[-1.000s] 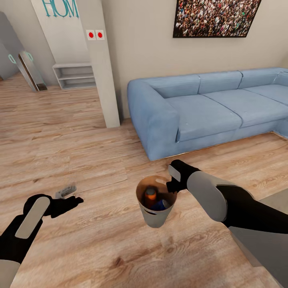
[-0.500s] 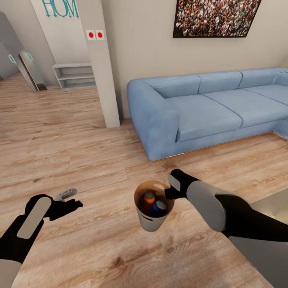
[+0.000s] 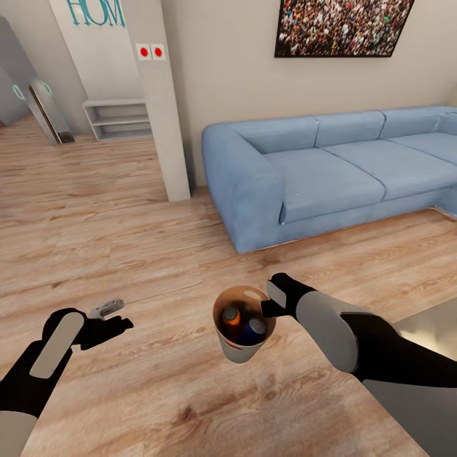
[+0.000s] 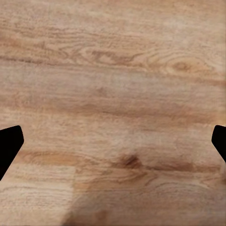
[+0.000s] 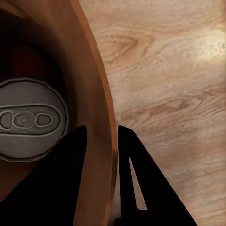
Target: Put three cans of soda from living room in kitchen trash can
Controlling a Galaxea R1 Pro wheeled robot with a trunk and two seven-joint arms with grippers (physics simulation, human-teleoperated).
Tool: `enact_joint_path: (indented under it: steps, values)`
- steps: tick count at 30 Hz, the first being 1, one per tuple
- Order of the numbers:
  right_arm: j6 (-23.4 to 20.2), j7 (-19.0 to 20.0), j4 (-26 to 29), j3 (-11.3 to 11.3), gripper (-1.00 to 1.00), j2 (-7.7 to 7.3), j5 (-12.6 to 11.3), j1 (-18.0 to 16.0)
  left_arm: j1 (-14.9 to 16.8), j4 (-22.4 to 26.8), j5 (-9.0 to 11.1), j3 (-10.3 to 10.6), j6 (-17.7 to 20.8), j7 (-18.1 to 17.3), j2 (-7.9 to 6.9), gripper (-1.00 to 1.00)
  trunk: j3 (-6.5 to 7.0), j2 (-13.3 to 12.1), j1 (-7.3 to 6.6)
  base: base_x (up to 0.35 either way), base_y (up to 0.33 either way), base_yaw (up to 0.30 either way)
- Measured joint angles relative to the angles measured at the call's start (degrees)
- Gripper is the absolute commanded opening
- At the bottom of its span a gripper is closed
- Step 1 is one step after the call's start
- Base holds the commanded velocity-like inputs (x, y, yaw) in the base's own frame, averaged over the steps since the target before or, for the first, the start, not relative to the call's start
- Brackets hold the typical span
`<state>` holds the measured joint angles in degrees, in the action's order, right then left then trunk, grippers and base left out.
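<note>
The grey-brown trash can [image 3: 236,350] hangs above the wood floor in the living room, its brown inside facing the head camera. My right gripper [image 3: 268,304] is shut on its rim [image 5: 106,108], one finger inside the wall and one outside. An orange can [image 3: 230,315] and a blue can [image 3: 256,327] stand inside; a third can is hidden. A silvery can top [image 5: 26,120] fills the bin in the right wrist view. My left gripper [image 3: 109,317] is open over bare floor, with its fingers [image 4: 9,143] wide apart.
The light-blue corner sofa [image 3: 330,171] stands ahead on the right under the framed crowd picture [image 3: 343,25]. A white pillar [image 3: 162,108] and a low shelf [image 3: 117,119] stand ahead on the left. A grey table corner [image 3: 431,324] lies beside my right arm.
The trash can has tipped so its mouth faces the camera more, and the cans inside have shifted. My right gripper keeps its hold. The left arm has barely moved.
</note>
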<state>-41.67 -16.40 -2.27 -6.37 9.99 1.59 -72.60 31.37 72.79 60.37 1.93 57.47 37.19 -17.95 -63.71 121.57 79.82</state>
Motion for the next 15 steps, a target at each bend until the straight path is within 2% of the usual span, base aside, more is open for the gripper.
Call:
enact_joint_path:
  steps: [13,15]
  values:
    - [0.4,-0.49,-0.02,-0.09,-1.0,0.0,-0.02,0.04,0.0,0.07,-0.08,0.0,-0.07,-0.16,0.11,1.0,-2.33,5.21,2.86,0.0,0.0,0.0]
    - [0.4,-0.52,-0.02,-0.08,-1.0,0.0,0.0,0.03,0.0,0.12,-0.03,-0.01,-0.08,-0.21,0.11,1.0,-2.34,5.23,2.86,0.0,0.0,0.0]
